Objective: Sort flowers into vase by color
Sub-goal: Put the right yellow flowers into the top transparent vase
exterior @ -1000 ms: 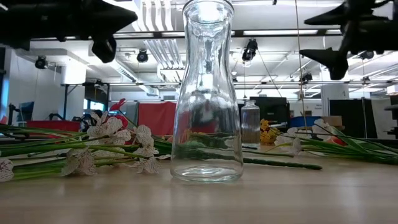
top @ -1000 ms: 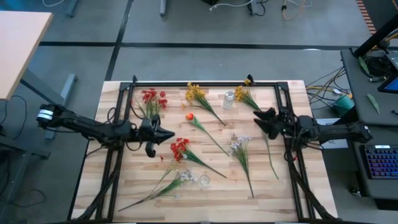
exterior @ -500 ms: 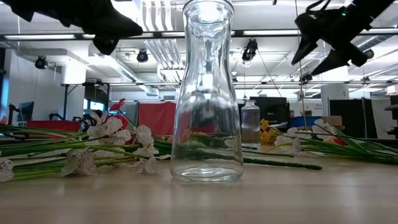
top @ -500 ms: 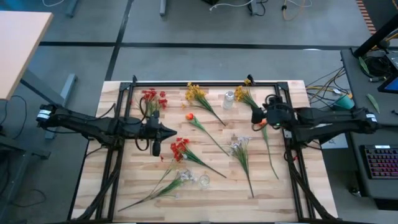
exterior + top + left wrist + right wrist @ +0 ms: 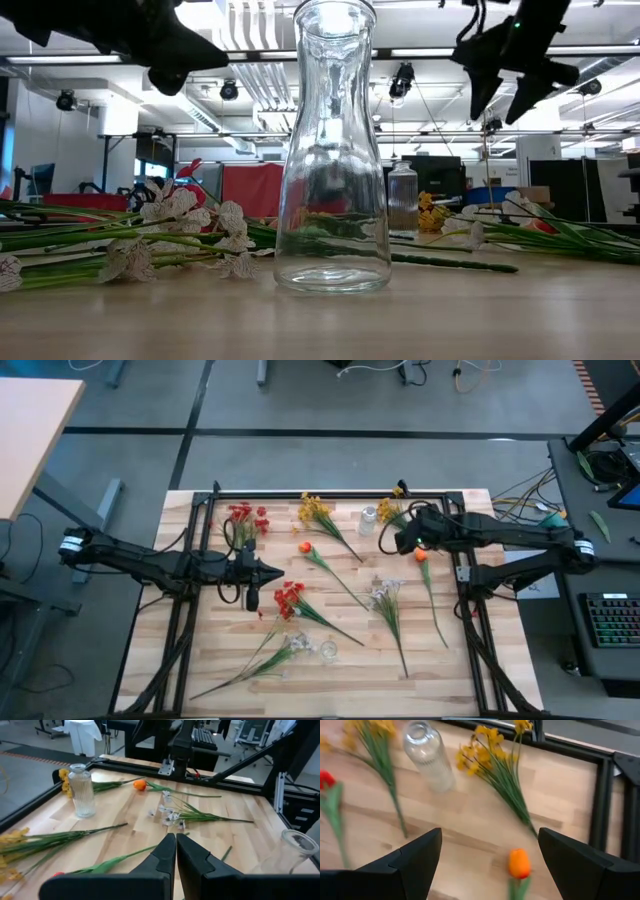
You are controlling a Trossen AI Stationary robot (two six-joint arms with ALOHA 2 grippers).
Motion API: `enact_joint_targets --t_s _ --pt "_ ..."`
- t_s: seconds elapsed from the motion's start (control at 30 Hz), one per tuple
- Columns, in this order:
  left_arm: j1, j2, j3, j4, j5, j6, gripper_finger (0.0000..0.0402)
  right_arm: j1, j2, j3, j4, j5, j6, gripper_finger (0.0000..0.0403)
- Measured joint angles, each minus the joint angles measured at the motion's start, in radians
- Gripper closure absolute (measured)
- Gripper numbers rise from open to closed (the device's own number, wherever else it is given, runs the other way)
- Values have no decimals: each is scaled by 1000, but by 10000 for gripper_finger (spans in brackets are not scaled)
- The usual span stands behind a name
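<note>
Right gripper [image 5: 400, 542]: your jaws released, above yellow flowers [image 5: 392, 513] at table's 1 o'clock
Left gripper [image 5: 278, 574]: clenched, empty, beside red flowers [image 5: 290, 598]
Small vase [image 5: 368, 520]: 12 o'clock, upright

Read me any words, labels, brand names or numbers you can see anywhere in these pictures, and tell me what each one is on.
None can be read.
The near vase and the small far vase are bare glass, with no label.
The table carries no markings.
The keyboard at the right has keys too small to read.
</note>
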Motion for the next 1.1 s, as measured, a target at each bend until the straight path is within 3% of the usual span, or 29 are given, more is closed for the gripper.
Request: enact_joint_targets --t_s 0.43,0.73,1.1 --pt "0 -51 3 -8 0 15 402 -327 111 8 22 -262 -420 80" --pt "0 -94 1 -22 0 23 402 -441 202 7 148 -297 -715 80" --pt "0 -203 1 -115 0 26 402 -528 367 1 213 -328 -826 80"
